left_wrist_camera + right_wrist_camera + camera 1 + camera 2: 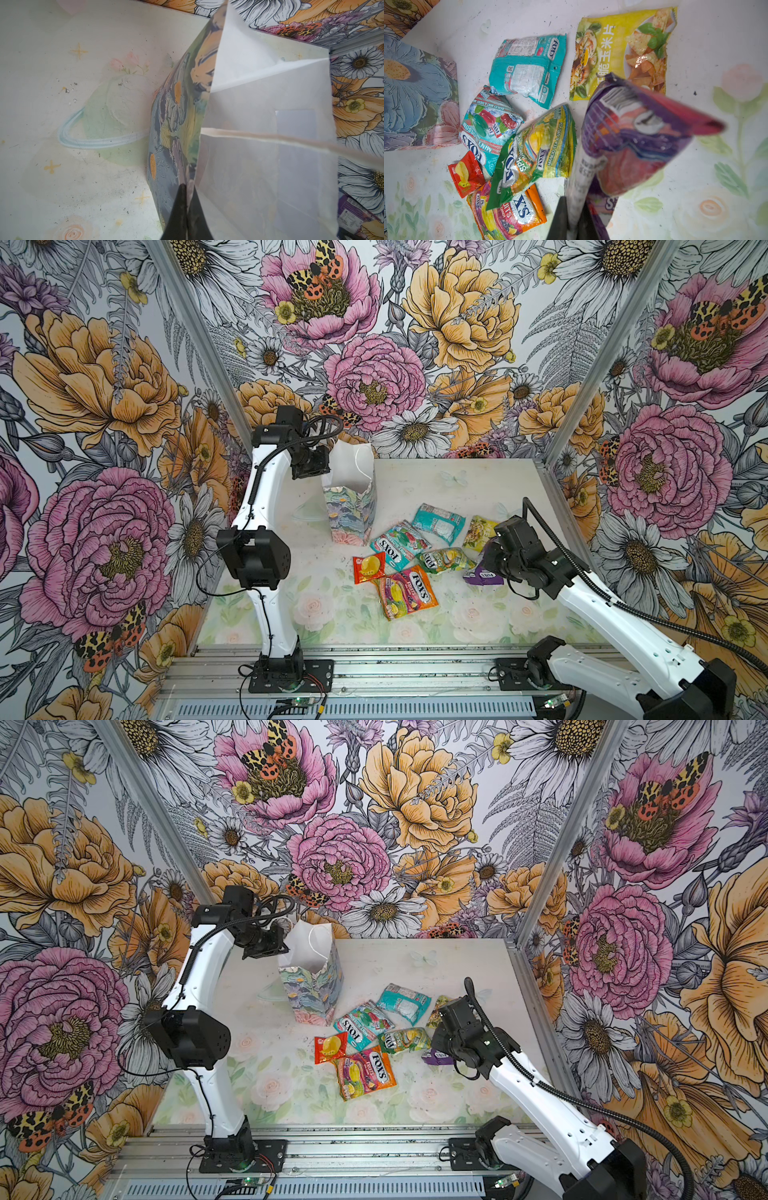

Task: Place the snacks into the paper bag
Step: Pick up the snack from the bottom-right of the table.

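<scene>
The paper bag (349, 510) (311, 990) stands upright at the back of the table, its mouth wide. My left gripper (326, 472) (187, 187) is shut on its near rim; the white inside (259, 166) shows. My right gripper (488, 562) (574, 199) is shut on a purple snack packet (633, 135) (484, 574), pinched by its seam and hanging over the table. Loose snacks lie between bag and right gripper: two teal packets (438, 522) (399, 545), a green (444, 560), a yellow (478, 531), a small red (368, 568) and an orange (409, 593).
Floral wallpaper walls with metal corner posts (582, 385) close in the table on three sides. A metal rail (374, 672) carrying both arm bases runs along the front edge. The left arm's elbow (253, 556) stands over the table's left side.
</scene>
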Controlling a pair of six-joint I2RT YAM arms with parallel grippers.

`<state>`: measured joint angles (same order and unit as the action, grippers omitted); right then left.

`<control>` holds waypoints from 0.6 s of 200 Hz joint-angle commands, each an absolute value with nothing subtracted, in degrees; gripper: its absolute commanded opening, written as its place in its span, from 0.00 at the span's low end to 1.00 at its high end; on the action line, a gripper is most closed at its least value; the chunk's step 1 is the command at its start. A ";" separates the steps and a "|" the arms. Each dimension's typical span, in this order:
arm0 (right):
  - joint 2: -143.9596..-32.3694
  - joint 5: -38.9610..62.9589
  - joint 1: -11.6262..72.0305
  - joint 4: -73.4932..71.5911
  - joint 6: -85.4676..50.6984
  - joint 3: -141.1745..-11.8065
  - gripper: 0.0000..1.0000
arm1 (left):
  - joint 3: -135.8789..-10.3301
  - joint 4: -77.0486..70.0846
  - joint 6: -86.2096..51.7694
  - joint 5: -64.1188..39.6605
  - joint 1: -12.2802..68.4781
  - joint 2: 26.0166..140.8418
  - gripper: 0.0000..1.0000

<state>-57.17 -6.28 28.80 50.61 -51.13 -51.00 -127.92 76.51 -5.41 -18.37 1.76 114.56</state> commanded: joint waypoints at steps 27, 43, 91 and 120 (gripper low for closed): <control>-57.95 -9.38 29.05 52.59 -46.43 -59.69 0.00 | -127.66 76.29 -4.22 -20.55 2.35 114.77 0.00; -58.91 -9.78 29.01 52.65 -45.30 -61.86 0.00 | -127.70 76.29 -4.22 -20.69 2.36 114.73 0.00; -64.21 -11.84 29.27 51.01 -41.35 -69.23 0.00 | -127.78 76.29 -4.31 -20.99 2.61 114.77 0.00; -67.58 -10.54 29.57 45.70 -40.09 -72.74 0.00 | -127.92 76.29 -4.31 -20.96 2.81 114.84 0.00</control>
